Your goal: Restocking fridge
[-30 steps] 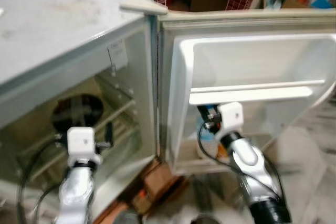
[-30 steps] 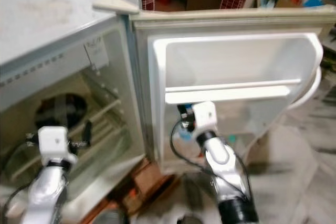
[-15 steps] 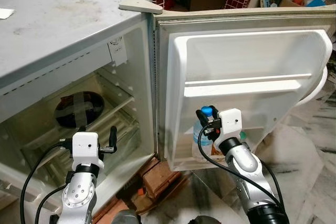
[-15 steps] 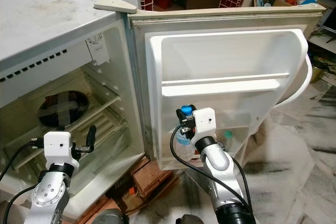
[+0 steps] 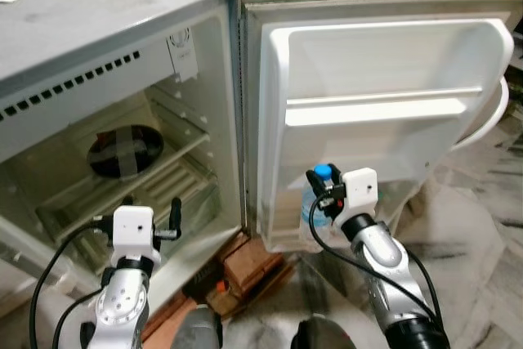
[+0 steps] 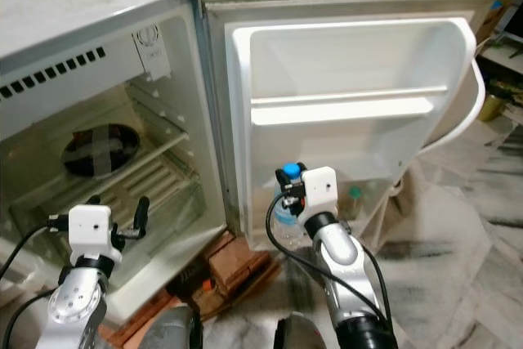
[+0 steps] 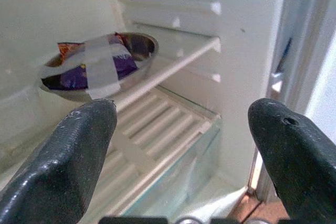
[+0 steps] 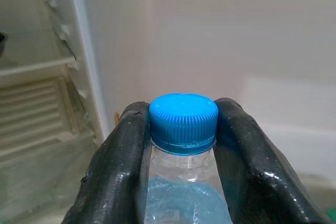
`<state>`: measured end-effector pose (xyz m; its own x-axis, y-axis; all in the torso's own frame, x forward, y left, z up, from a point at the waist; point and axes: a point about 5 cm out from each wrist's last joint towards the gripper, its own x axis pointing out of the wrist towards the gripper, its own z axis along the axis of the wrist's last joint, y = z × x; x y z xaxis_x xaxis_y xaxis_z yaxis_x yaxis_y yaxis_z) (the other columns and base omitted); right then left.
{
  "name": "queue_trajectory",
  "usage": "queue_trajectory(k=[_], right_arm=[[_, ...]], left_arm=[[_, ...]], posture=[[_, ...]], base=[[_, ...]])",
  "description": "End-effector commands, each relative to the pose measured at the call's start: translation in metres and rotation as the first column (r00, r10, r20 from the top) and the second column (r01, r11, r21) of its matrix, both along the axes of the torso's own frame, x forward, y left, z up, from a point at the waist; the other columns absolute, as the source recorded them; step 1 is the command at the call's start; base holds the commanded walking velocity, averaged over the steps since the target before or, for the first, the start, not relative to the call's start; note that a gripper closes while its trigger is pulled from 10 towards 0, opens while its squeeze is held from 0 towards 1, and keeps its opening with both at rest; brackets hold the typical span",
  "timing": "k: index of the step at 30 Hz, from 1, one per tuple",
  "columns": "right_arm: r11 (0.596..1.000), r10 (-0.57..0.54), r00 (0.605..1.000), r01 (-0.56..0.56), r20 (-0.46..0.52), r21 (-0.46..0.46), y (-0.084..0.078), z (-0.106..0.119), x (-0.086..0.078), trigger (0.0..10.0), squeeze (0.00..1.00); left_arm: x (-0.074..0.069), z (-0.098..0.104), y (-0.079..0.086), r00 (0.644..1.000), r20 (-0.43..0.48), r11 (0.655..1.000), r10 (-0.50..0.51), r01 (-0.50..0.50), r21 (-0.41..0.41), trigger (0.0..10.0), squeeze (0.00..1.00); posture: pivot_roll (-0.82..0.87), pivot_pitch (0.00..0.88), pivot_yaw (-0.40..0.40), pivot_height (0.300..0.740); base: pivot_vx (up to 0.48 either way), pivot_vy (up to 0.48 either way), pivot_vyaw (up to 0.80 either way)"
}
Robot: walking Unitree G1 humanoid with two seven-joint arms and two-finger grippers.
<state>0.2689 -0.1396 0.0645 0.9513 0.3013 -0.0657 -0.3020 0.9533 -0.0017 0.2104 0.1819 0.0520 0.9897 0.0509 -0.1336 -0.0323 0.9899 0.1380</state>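
My right gripper (image 5: 321, 188) is shut on the neck of a clear water bottle (image 5: 315, 206) with a blue cap (image 8: 183, 121). It holds the bottle upright in front of the low part of the open fridge door (image 5: 384, 71), near the door's bottom shelf (image 6: 372, 202). Black fingers (image 8: 123, 166) press on both sides of the neck just under the cap. My left gripper (image 7: 184, 171) is open and holds nothing, in front of the fridge's lower compartment. A metal bowl (image 7: 100, 66) crossed with grey tape sits on the inner shelf (image 7: 173, 61).
The fridge (image 5: 90, 30) stands low with a flat grey top, its door swung wide to the right. A small green-capped thing (image 6: 353, 196) sits in the door's bottom shelf. Bricks (image 5: 253, 261) lie under the fridge's front corner. Marble floor (image 5: 474, 259) stretches to the right.
The whole picture has sharpened and shifted, so the camera moved. My right gripper still holds the bottle by the low part of the door. The left gripper stays open before the fridge.
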Motion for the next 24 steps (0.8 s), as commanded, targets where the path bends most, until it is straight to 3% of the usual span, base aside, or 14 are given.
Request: queue_trajectory(k=[1, 6, 24], right_arm=[[1.0, -0.009, 1.0, 0.009, 0.02, 0.007, -0.0008, 0.0045, 0.0034, 10.0, 0.0], [1.0, 0.004, 1.0, -0.004, 0.011, 0.016, 0.003, 0.0016, -0.0003, 10.0, 0.0], [1.0, -0.001, 0.999, 0.0, 0.034, 0.024, 0.0027, 0.0078, 0.0078, 10.0, 0.0]], left_arm=[[0.0007, 0.0038, 0.0002, 1.0, 0.01, 1.0, -0.003, 0.003, 0.017, 10.0, 0.0], [0.0036, 0.0076, 0.0081, 1.0, 0.023, 0.999, 0.017, -0.018, 0.026, 10.0, 0.0], [0.0025, 0.0084, 0.0063, 0.999, 0.021, 0.998, 0.026, -0.027, 0.048, 10.0, 0.0]], posture=[[0.14, 0.043, 0.003, 0.677], [0.15, 0.046, -0.001, 0.677], [0.15, 0.068, 0.005, 0.658]], base=[[0.0, 0.0, 0.0], [0.0, 0.0, 0.0], [0.0, 0.0, 0.0]])
